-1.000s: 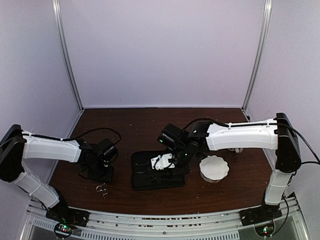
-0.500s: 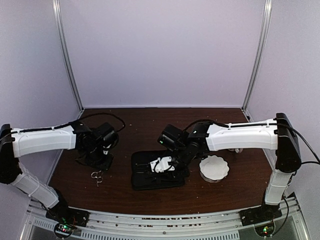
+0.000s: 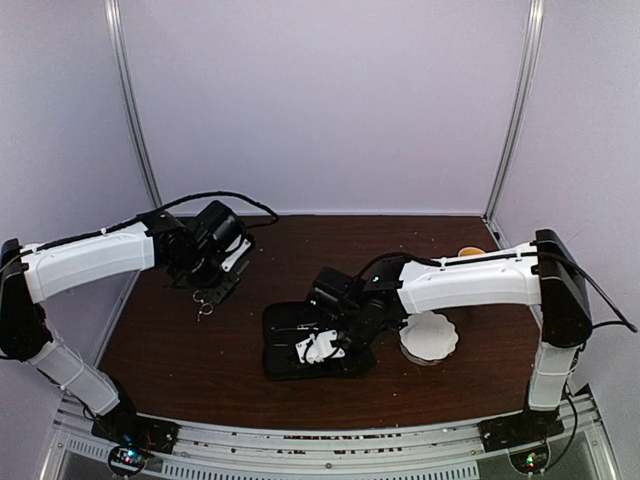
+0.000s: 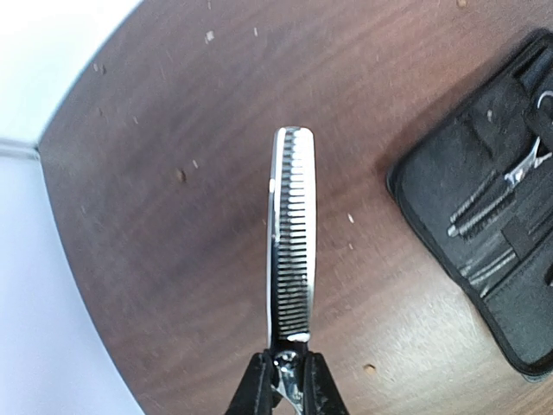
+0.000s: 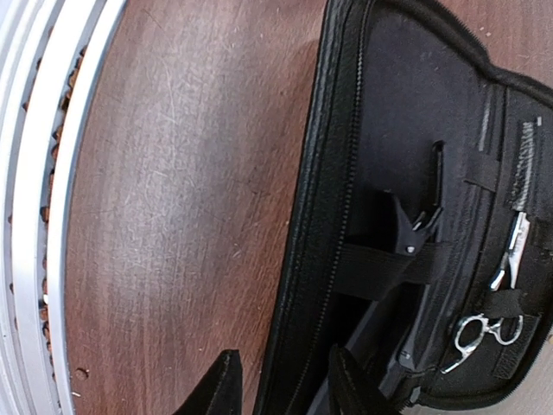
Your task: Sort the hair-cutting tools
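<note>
My left gripper (image 3: 213,283) is shut on slim silver thinning scissors (image 3: 205,300) and holds them above the table at the back left. In the left wrist view the fingers (image 4: 256,391) clamp the scissors near the pivot, and the toothed blade (image 4: 294,251) points away over bare wood. My right gripper (image 3: 318,348) is open low over the open black zip case (image 3: 285,345). In the right wrist view its fingertips (image 5: 221,380) straddle the case's zipped edge (image 5: 324,225). Inside the case lie a black clip (image 5: 415,226), a second clip (image 5: 516,238) and silver scissors (image 5: 480,333).
A white scalloped bowl (image 3: 428,336) stands right of the case. A small orange-rimmed object (image 3: 468,252) sits at the back right. The case also shows at the right of the left wrist view (image 4: 492,233). The table's metal front rail (image 5: 34,173) lies near the right gripper.
My left gripper has lifted the scissors off the table and carried them back and up. My right gripper has moved toward the near edge of the case.
</note>
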Controlling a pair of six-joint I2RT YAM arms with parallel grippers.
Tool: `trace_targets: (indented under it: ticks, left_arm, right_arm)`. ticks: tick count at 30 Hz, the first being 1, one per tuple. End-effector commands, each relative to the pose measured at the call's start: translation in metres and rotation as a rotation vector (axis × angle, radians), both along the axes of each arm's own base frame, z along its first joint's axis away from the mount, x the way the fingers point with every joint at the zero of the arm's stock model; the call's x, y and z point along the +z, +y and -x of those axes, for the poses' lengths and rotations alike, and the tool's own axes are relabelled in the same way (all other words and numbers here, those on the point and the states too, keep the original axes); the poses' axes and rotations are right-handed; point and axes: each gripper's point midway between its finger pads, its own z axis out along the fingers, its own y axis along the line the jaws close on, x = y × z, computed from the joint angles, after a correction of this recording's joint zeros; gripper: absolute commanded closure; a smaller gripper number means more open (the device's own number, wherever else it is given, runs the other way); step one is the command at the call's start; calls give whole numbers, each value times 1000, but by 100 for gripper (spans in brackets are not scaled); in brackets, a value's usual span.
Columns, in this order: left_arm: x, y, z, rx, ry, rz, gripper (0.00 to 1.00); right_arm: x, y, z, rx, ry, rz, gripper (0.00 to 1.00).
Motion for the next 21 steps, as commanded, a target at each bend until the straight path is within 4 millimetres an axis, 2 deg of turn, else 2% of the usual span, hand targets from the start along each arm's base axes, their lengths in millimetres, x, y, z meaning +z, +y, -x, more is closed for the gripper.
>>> trace_targets:
  ticks: [1, 5, 7, 11, 13, 16, 19, 21]
  left_arm:
    - [32, -14, -27, -109, -109, 0, 100]
    - [44, -23, -29, -183, -116, 9, 100]
    - [46, -27, -28, -228, -111, 14, 100]
    - [38, -34, -25, -294, -78, 6, 100]
    - [32, -37, -20, -325, -50, 13, 100]
    - [20, -47, -2, -398, 25, 62, 100]
    - [12, -71, 27, -499, 115, 167, 100]
    - [1, -79, 40, -531, 166, 154, 100]
  right_arm:
    - [-14, -3, 4, 13, 11, 43, 65]
    - [-24, -2, 5, 22, 15, 64, 66]
    - [-30, -2, 6, 27, 17, 75, 70]
    - [-39, -3, 8, 39, -3, 104, 97]
    - [-39, -5, 11, 46, -7, 107, 100]
    - [-35, -8, 18, 54, 4, 101, 100]
    - [-38, -17, 31, 78, 19, 112, 100]
    - [-41, -22, 41, 93, 23, 117, 100]
